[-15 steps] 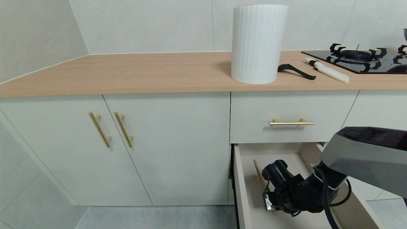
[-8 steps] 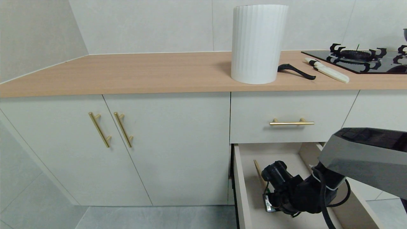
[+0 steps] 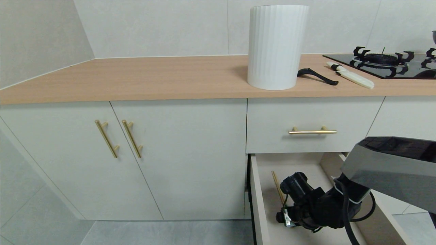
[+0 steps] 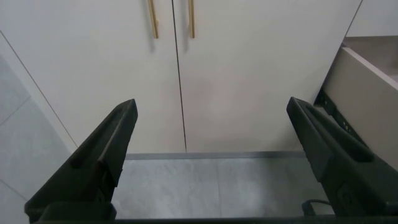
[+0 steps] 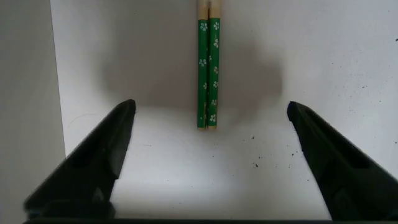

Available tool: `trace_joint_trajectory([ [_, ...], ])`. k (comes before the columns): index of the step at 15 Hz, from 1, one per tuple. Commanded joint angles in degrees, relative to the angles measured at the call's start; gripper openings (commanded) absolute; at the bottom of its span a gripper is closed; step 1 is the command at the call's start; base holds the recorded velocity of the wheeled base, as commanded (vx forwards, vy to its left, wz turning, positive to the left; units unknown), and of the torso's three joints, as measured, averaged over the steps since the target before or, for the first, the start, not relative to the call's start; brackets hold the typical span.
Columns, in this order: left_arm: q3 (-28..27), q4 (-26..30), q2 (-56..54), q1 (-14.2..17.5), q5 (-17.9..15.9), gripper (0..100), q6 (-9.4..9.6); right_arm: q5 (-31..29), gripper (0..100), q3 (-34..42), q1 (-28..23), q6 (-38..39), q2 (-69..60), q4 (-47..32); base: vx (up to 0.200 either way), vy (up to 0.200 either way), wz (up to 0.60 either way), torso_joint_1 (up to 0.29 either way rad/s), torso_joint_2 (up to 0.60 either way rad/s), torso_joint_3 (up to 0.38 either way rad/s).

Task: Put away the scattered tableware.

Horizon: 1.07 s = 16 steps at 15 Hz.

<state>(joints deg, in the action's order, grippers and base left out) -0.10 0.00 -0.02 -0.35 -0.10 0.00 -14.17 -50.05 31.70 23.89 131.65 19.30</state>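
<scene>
— Chopsticks (image 3: 277, 185) have changed since a second ago. They now show as a thin, flat line on the floor of the open drawer (image 3: 258, 204), and the black wrist above them has stayed where it was.

— So the robot has let them go?

— It looks that way. Seen from the right wrist, the right jaws stand wide apart. The pair lies side by side on the pale drawer floor between them and touches neither.

— Why that spot?

— Probably because the drawer is where the tableware belongs. Laying the pair straight near one wall would leave room for the rest.

— What is the rest?

— A black-handled utensil (image 3: 318, 77) and a white knife (image 3: 351, 76) lie on the tabletop (image 3: 153, 78). They are between the tall ribbed canister (image 3: 276, 47) and the hob (image 3: 381, 64), well apart from the drawer.

— And the other arm?

— The left jaws are also wide and hold nothing. They face the cabinet doors (image 4: 249, 74) low down, with the drawer's edge just to one side. That reads as parked out of the way.

— Any label or writing?

— None that can be read. The chopsticks' green ends carry only small white flowers.
</scene>
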Motion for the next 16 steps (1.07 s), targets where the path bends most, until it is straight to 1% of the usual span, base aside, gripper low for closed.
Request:
trace_joint_trajectory([
  [1,0.01,0.00,0.02,0.00,0.01,100,0.00,0.02,100,0.13,0.03,0.10,-0.78,0.04,0.000,0.000,0.00,0.000,0.00,0.000],
  [3,0.01,0.00,0.02,0.00,0.01,100,0.00,0.02,100,0.40,-0.05,-0.08,-3.77,-0.23,0.000,0.000,0.00,0.000,0.00,0.000],
  [5,0.01,0.00,0.02,0.00,0.01,100,0.00,0.02,100,0.84,-0.05,-0.34,-10.62,-1.28,0.000,0.000,0.00,0.000,0.00,0.000],
  [8,0.01,0.00,0.02,0.00,0.01,100,0.00,0.02,100,1.28,-0.23,-0.78,-20.82,-6.64,0.000,0.000,0.00,0.000,0.00,0.000],
  [9,0.01,0.00,0.02,0.00,0.01,100,0.00,0.02,100,1.54,-0.67,-1.48,-23.80,-6.99,0.000,0.000,0.00,0.000,0.00,0.000],
  [11,0.01,0.00,0.02,0.00,0.01,100,0.00,0.02,100,2.59,-2.69,-5.35,-28.46,-6.82,0.000,0.000,0.00,0.000,0.00,0.000],
  [14,0.01,0.00,0.02,0.00,0.01,100,0.00,0.10,100,2.77,-4.98,-6.49,-33.21,-6.64,0.000,0.000,0.00,0.000,0.00,0.000],
  [16,0.01,0.00,0.02,0.00,0.01,100,0.00,0.10,100,3.12,-6.56,-8.69,-36.02,-6.64,0.000,0.000,0.00,0.000,0.00,0.000],
])
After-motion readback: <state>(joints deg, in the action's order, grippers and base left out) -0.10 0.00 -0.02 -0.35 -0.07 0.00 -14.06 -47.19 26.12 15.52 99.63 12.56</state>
